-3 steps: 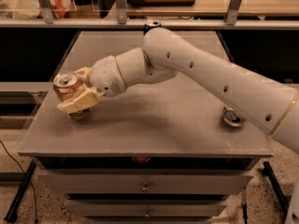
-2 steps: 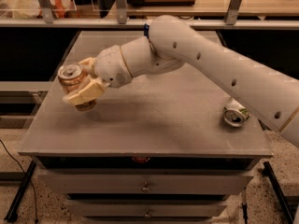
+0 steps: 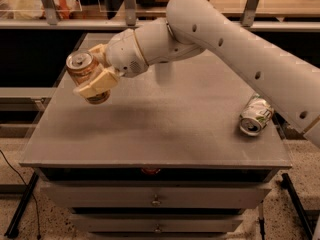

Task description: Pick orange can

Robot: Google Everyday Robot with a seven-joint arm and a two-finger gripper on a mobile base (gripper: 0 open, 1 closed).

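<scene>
The gripper (image 3: 94, 70) is clenched on the orange can (image 3: 80, 65). One cream finger (image 3: 98, 86) presses the can's near, lower side; the opposite finger lies against its far side. The can sits between the fingers, gripped around the body. It is tilted, with the silver top and pull tab above the gripper and the base protruding just below it. The can appears clear of the table (image 3: 150, 134); a soft shadow lies on the surface beneath the gripper.

The table is a grey, matte, flat top. A pale green-and-white can (image 3: 255, 115) lies on its side well to the right of the gripper, near the table's right edge, its open end facing the camera. Below the tabletop are drawers (image 3: 156, 200) with small handles. Behind the gripper runs a shelf with metal uprights (image 3: 129, 4). The floor (image 3: 50, 219) is speckled, with a dark cable (image 3: 33, 199) below and to the left of the gripper.
</scene>
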